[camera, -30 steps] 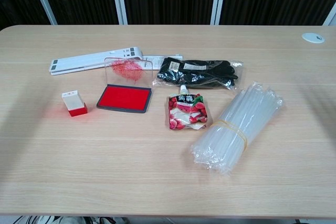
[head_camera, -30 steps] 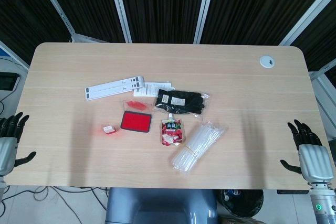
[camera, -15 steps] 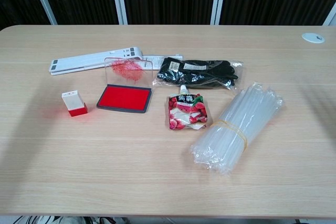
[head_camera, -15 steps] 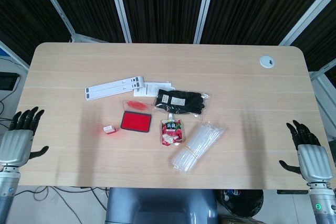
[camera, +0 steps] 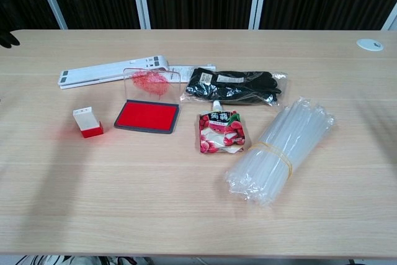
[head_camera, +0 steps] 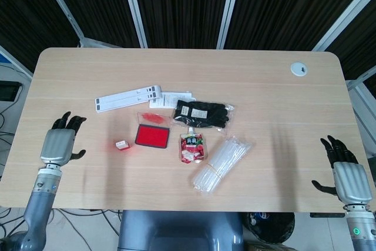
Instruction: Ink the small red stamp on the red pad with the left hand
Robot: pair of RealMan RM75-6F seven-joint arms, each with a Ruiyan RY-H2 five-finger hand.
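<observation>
The left hand (head_camera: 59,142) hovers empty with fingers spread over the table's (head_camera: 276,104) left side, bare wood between it and the small red stamp (head_camera: 122,144). The stamp stands just left of the red pad (head_camera: 152,136). The right hand (head_camera: 348,174), fingers apart and holding nothing, sits at the right edge.

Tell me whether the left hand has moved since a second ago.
Yes. In the head view the left hand has come in over the table edge toward the small red stamp.
</observation>
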